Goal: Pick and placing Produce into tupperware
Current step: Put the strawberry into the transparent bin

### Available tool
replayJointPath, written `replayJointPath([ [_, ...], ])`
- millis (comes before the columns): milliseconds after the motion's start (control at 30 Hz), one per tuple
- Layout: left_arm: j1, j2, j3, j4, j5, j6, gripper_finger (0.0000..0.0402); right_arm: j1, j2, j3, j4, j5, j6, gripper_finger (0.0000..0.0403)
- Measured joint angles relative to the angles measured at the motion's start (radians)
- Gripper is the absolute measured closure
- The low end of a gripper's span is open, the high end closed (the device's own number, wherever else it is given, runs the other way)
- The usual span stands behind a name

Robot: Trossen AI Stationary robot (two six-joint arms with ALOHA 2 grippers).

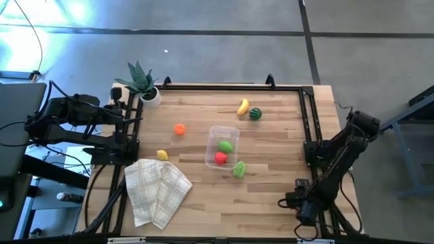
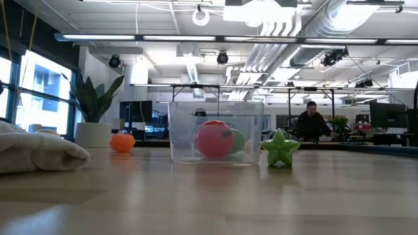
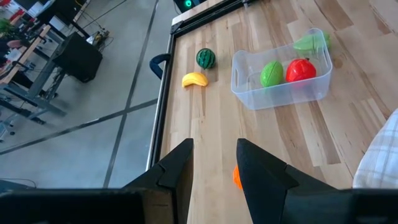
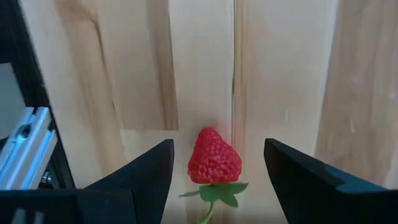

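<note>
The clear tupperware tub (image 1: 222, 148) stands mid-table and holds a light green piece (image 1: 226, 146) and a red piece (image 1: 220, 158). A light green toy (image 1: 239, 169) lies against its near right corner. A yellow banana (image 1: 243, 106), a dark striped green melon (image 1: 255, 114), an orange piece (image 1: 179, 129) and a yellow piece (image 1: 162, 154) lie on the table. My right gripper (image 4: 217, 148) is open at the near right corner (image 1: 296, 201), its fingers on either side of a red strawberry (image 4: 214, 163) on the table, without touching it. My left gripper (image 3: 214, 146) is open and empty over the left edge (image 1: 132, 116).
A potted green plant (image 1: 142, 83) stands at the far left corner. A checked folded cloth (image 1: 156, 191) lies at the near left. A black frame rail (image 1: 308, 129) runs along the table's right side, close to my right arm. A person (image 2: 312, 123) shows far behind the table.
</note>
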Motion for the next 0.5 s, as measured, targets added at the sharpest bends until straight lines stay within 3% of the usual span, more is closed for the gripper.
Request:
replayJointPath([
  [500,0.0,0.0,0.0,0.0,0.0,0.0,0.0289,-0.001,0.089,0.0,0.009,-0.091,-0.036,0.0163],
])
